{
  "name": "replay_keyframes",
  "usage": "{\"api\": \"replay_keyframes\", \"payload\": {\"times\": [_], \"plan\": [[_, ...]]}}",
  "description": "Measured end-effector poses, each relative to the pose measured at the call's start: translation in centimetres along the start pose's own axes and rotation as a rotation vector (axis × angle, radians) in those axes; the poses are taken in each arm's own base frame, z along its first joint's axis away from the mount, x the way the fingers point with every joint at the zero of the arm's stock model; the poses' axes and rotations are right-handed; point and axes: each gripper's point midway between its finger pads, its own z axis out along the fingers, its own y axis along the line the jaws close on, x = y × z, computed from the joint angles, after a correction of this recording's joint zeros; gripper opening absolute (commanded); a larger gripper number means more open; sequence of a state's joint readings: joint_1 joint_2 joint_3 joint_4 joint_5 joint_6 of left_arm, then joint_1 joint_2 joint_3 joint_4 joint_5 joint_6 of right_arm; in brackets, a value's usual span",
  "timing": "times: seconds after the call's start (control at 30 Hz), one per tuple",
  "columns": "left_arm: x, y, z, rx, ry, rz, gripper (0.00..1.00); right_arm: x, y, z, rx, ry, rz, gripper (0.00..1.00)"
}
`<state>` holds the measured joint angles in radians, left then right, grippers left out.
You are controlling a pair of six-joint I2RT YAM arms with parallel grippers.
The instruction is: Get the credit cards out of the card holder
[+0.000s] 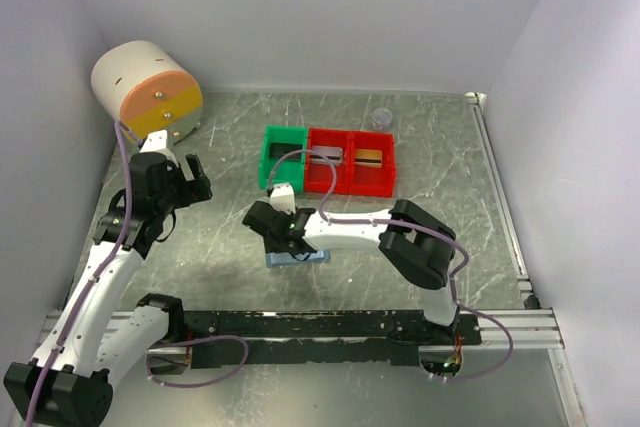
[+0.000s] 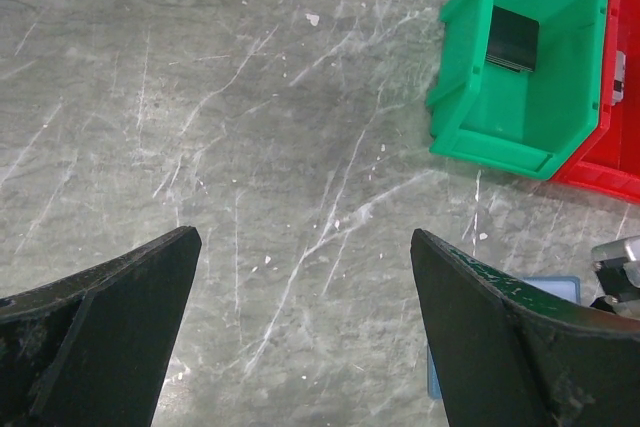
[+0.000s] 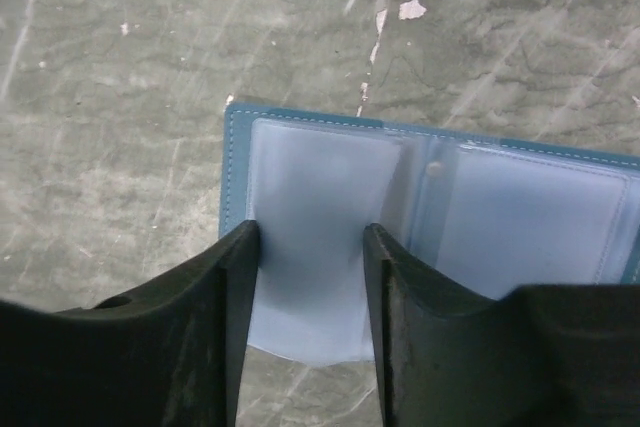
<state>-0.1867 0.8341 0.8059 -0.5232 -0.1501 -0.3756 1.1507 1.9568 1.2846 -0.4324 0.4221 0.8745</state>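
Note:
The blue-grey card holder (image 3: 330, 197) lies open and flat on the table (image 1: 220, 247), its clear inner pockets facing up. My right gripper (image 3: 312, 232) hovers low over its left pocket, jaws partly open with only the pale sleeve between them, gripping nothing. In the top view this gripper (image 1: 277, 235) sits on the holder (image 1: 300, 258). A dark card (image 2: 513, 39) lies in the green bin (image 2: 470, 117); a silvery card (image 1: 326, 157) and a gold card (image 1: 369, 158) lie in the red bins. My left gripper (image 2: 305, 237) is wide open and empty, left of the bins.
The green bin (image 1: 270, 162) and two red bins (image 1: 345, 185) stand in a row behind the holder. A big white drum with an orange and yellow face (image 1: 147, 87) sits at the back left. A small clear cup (image 1: 381, 119) stands behind the bins. White walls enclose the table.

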Motion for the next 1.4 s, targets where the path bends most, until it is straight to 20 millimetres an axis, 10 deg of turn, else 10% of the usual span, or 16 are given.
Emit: {"api": "replay_keyframes", "payload": {"times": [0.17, 0.73, 0.93, 1.4], "plan": [[0.0, 0.1, 0.0, -0.003, -0.001, -0.001, 0.99, -0.1, 0.0, -0.4, -0.1, -0.015, 0.042, 0.16], [1.6, -3.6, 0.3, 0.212, 0.088, 0.047, 0.94, -0.3, -3.6, -2.8, -0.464, 0.003, 0.312, 0.15], [6.9, -9.2, -0.8, 0.57, 0.256, -0.038, 0.97, -1.8, -3.2, -4.7, -0.582, -0.039, 0.365, 0.15], [15.8, -15.7, -3.4, 0.752, 0.461, -0.093, 0.9, -0.5, -3.7, -3.5, -0.728, 0.021, 0.478, 0.16]]}}
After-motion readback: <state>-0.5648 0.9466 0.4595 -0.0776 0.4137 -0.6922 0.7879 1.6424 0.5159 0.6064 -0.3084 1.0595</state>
